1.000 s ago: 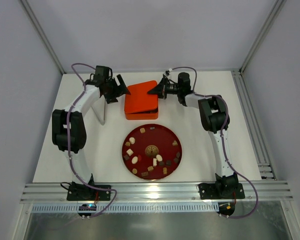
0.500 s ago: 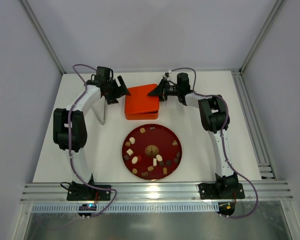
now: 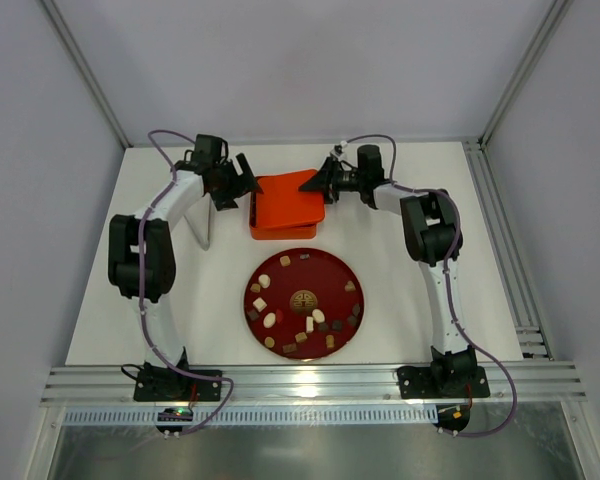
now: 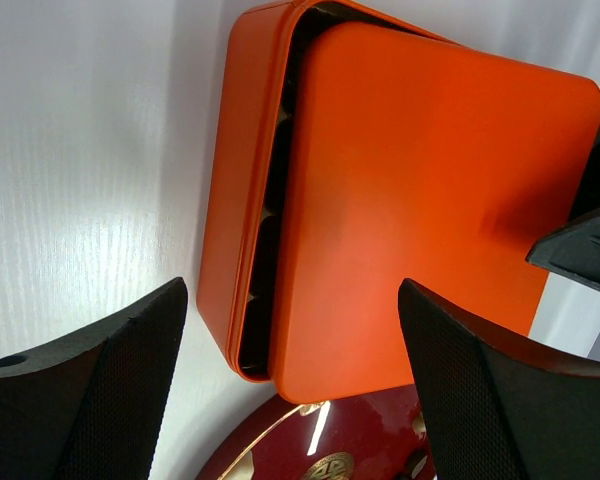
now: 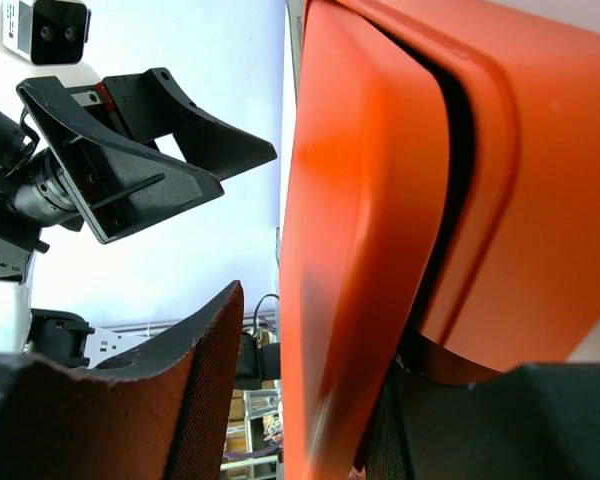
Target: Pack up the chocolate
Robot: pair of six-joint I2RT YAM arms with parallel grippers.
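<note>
White table [image 3: 400,300] carries an orange box [image 3: 280,226] at the back, lid [image 3: 290,195] ajar, and a dark red plate [image 3: 336,268] nearer me with the chocolate [image 3: 270,320] scattered on it. My left gripper [image 3: 246,178] gapes wide beside the box. The right gripper [image 3: 318,179] straddles the lid's edge; whether it pinches, I cannot tell.

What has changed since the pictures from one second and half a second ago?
The right gripper drew slightly toward its own side and the orange lid shifted with it; a gap now shows between lid and box base on the left arm's side. The left gripper, open, hardly moved. The red plate and its chocolate pieces stayed put.
</note>
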